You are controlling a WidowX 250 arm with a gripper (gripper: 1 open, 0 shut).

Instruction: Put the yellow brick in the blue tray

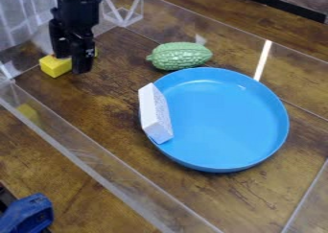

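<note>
The yellow brick (53, 66) lies on the wooden table at the far left. My gripper (71, 62) points straight down and hangs low right beside the brick. It is open, its black fingers spread with nothing held between them. One finger (83, 60) stands in front of the brick, and the other is close behind the brick's top edge. The blue tray (274, 131) is a large round dish at the centre right, well apart from the gripper.
A white-grey rectangular block (155, 113) leans against the tray's left rim. A bumpy green oval object (179, 56) lies behind the tray. Clear plastic walls border the table at the left and front. A blue object (26, 218) sits at the bottom left corner.
</note>
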